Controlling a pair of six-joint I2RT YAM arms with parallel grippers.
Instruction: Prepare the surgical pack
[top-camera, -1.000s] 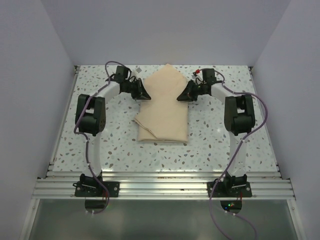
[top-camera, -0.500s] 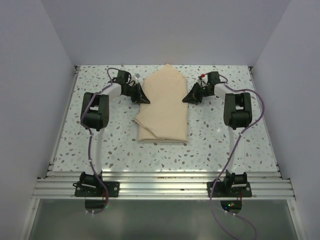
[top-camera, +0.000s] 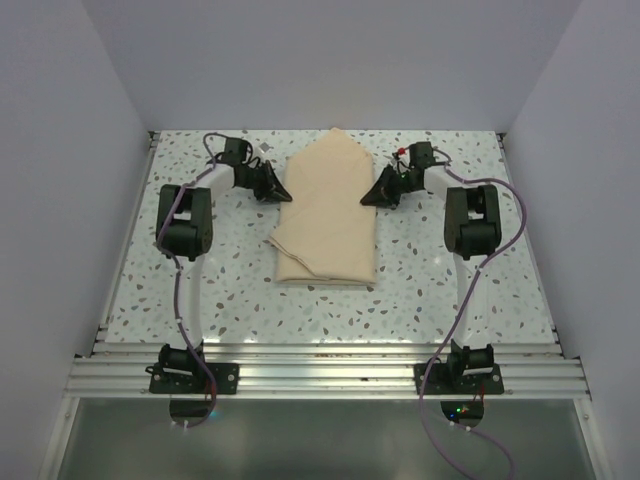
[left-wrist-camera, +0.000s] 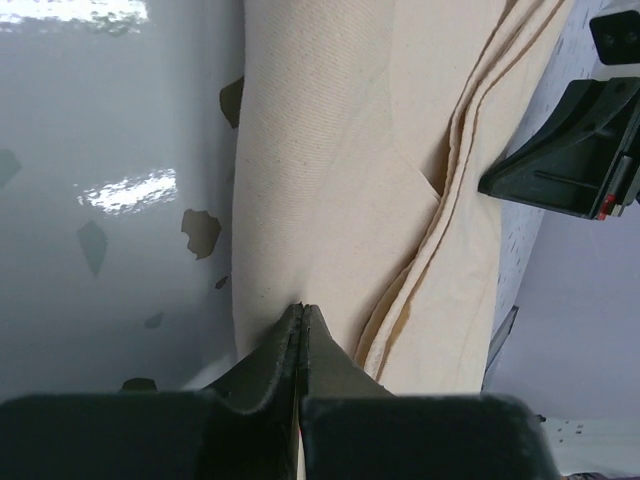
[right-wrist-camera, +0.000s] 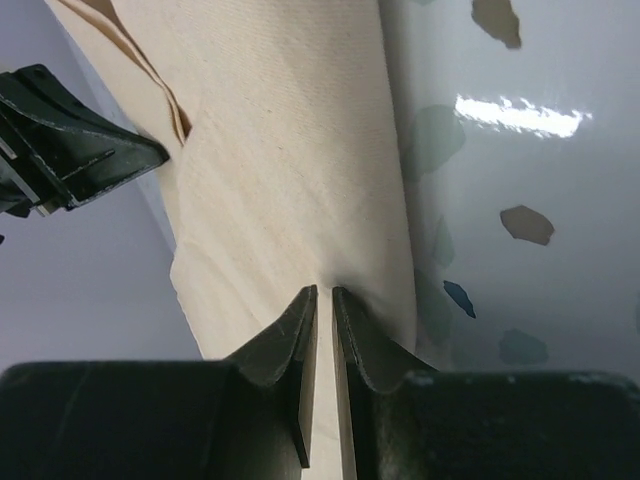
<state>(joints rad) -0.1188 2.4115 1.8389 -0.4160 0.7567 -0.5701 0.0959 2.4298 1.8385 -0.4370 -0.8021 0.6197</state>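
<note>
The surgical pack's tan cloth (top-camera: 325, 225) lies folded on the speckled table (top-camera: 440, 285), its far end coming to a point. My left gripper (top-camera: 284, 191) is shut at the cloth's left edge (left-wrist-camera: 330, 150), with nothing pinched between the fingers (left-wrist-camera: 270, 365). At the opposite edge, my right gripper (top-camera: 369, 197) is nearly shut over the cloth (right-wrist-camera: 290, 150) but not gripping it, fabric showing between its fingertips (right-wrist-camera: 365, 340). Each wrist view shows the other gripper across the cloth: the right gripper (left-wrist-camera: 570, 150) and the left gripper (right-wrist-camera: 70, 140). Nothing else of the pack shows.
White walls close in the table at the back and both sides. An aluminium rail (top-camera: 320, 375) with the two arm bases runs along the near edge. Both arms (top-camera: 185, 225) (top-camera: 470, 225) stand bent beside the cloth.
Both arms have come down and the grippers have moved slightly apart, leaving the cloth as it was. Neither gripper holds the cloth.
</note>
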